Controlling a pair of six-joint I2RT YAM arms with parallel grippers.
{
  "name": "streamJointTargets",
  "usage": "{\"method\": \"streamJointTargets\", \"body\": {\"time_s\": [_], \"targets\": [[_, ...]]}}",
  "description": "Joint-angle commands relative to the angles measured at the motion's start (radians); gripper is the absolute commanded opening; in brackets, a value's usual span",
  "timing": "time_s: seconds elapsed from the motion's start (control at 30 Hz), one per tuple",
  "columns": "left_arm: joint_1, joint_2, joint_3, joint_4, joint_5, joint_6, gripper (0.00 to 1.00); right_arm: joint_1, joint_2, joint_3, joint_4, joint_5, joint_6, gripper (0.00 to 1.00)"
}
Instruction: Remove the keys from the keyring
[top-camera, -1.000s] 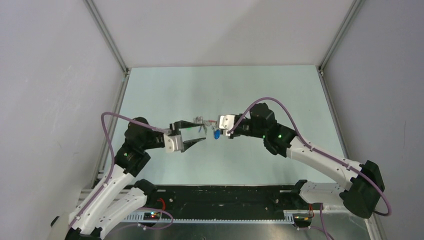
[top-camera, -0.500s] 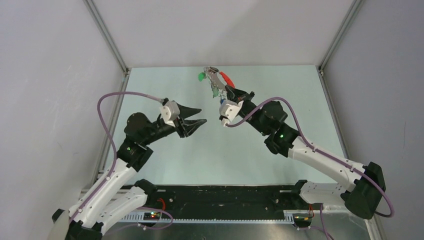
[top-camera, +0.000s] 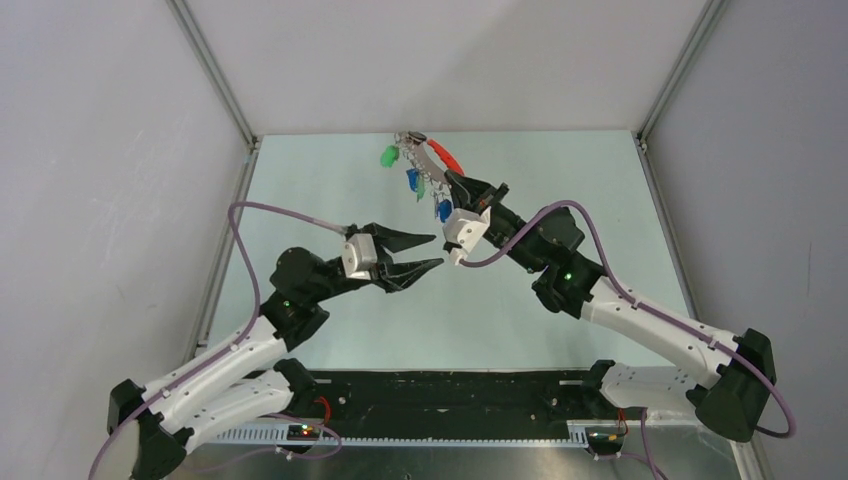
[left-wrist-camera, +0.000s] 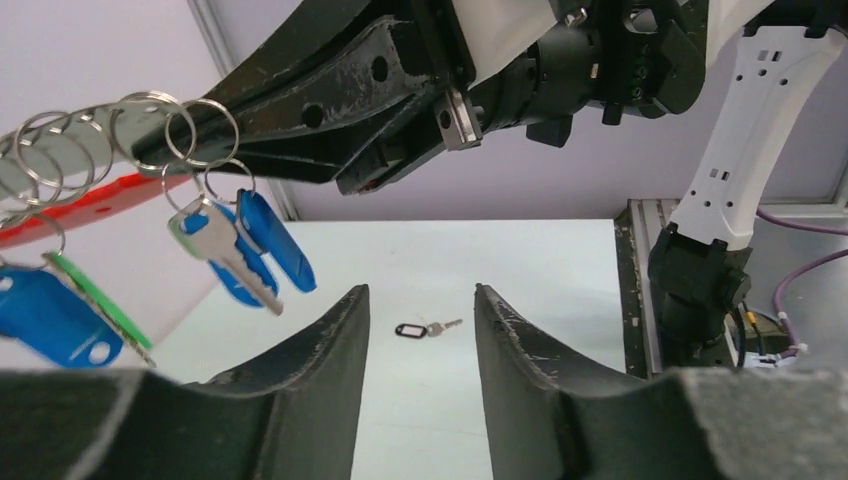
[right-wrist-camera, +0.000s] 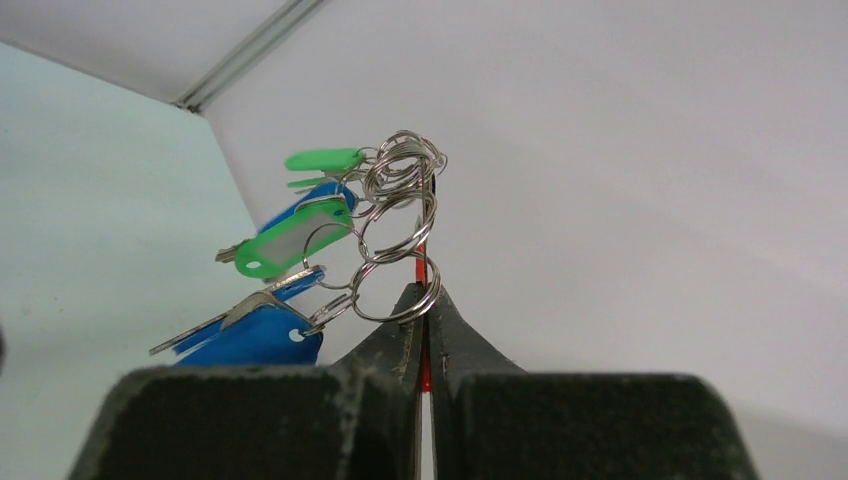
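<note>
- Left gripper (top-camera: 436, 250) hangs open, empty.
- Keys (top-camera: 412, 180) with green and blue tags dangle from the keyring (right-wrist-camera: 405, 160), linked silver rings on a red loop, held in the air.
- Right gripper (right-wrist-camera: 425, 300) pinches the keyring tight.

Clear gap between left fingers (left-wrist-camera: 310, 380); right arm (left-wrist-camera: 400, 90) close overhead, keys (left-wrist-camera: 240, 250) up-left, black-tagged key (left-wrist-camera: 425, 328) on table (left-wrist-camera: 560, 300) beyond
</note>
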Motion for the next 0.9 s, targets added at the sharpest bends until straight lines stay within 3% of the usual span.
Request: {"method": "streamJointTargets", "body": {"time_s": [0.0,0.17,0.4,0.87], "targets": [[-0.045,0.013,-0.026,0.153,-0.03,0.151,0.5,0.017,-0.042,0.063,0.089,-0.024,0.004,0.0],[-0.062,0.028,-0.019,0.184,-0.2,0.191,0.54,0.034,-0.042,0.063,0.07,-0.012,-0.001,0.0],[-0.062,0.066,0.01,0.198,-0.276,0.179,0.55,0.039,-0.032,0.062,0.069,-0.003,-0.006,0.0],[-0.062,0.158,0.088,0.204,-0.276,0.171,0.5,0.038,-0.025,0.062,0.067,-0.014,-0.007,0.0]]}}
